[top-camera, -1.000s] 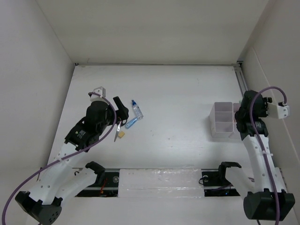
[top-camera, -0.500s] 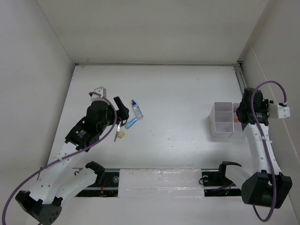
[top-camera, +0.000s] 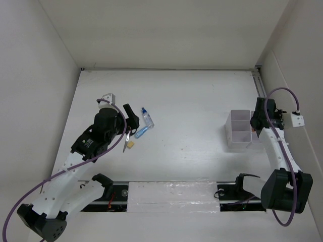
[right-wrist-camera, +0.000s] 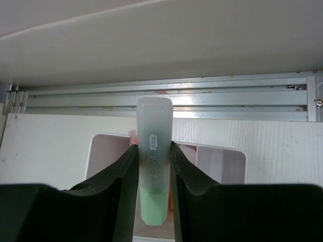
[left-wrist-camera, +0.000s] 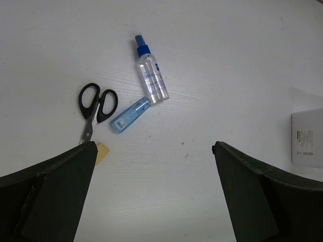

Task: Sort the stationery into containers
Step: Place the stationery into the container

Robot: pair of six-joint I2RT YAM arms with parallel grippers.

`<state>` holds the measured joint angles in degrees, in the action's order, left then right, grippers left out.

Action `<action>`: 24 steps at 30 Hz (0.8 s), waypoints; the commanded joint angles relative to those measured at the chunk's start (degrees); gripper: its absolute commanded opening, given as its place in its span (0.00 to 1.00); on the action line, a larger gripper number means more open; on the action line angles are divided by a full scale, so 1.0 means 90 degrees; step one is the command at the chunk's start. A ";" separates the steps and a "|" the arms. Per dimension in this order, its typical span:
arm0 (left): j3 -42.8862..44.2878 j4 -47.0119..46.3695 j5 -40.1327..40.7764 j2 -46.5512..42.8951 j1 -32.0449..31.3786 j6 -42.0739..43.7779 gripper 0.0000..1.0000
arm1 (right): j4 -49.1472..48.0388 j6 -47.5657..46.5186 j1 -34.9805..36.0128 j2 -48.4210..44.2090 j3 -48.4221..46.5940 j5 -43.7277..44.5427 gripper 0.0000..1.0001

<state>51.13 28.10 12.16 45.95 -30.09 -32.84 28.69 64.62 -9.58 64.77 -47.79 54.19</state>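
1. Black left claw (left-wrist-camera: 154, 151): jaws wide apart, empty, hovering over the loose items
2. Scissors (left-wrist-camera: 96, 103), yellow eraser (left-wrist-camera: 102, 151) just beside the blade, blue tube (left-wrist-camera: 129, 115) and spray bottle (left-wrist-camera: 151, 78): unsorted on the table (top-camera: 192, 101)
3. Organiser (top-camera: 228, 132): far right
4. Green marker (right-wrist-camera: 153, 166): clamped in my right claw (right-wrist-camera: 153, 147) above the organiser, seemingly over a divider. If I release here, it may catch the wall and topple out
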 commanded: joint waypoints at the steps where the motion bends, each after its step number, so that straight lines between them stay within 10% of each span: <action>1: 0.0090 -0.0173 0.0006 -0.0086 0.0023 0.0094 1.00 | -0.0297 0.0007 -0.0019 0.0117 -0.0051 0.0014 0.00; 19: 0.0090 -0.0231 0.0006 -0.0145 0.0023 0.0094 1.00 | 0.0650 0.1022 0.0606 0.0967 -0.0529 0.0717 0.00; 24: 0.0090 -0.0231 0.0006 -0.0145 0.0023 0.0094 1.00 | 0.0855 0.1169 0.0820 0.0968 -0.0598 0.0775 0.27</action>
<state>51.13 28.05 12.16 45.47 -30.09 -32.82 34.13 72.40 -3.55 74.15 -50.43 58.76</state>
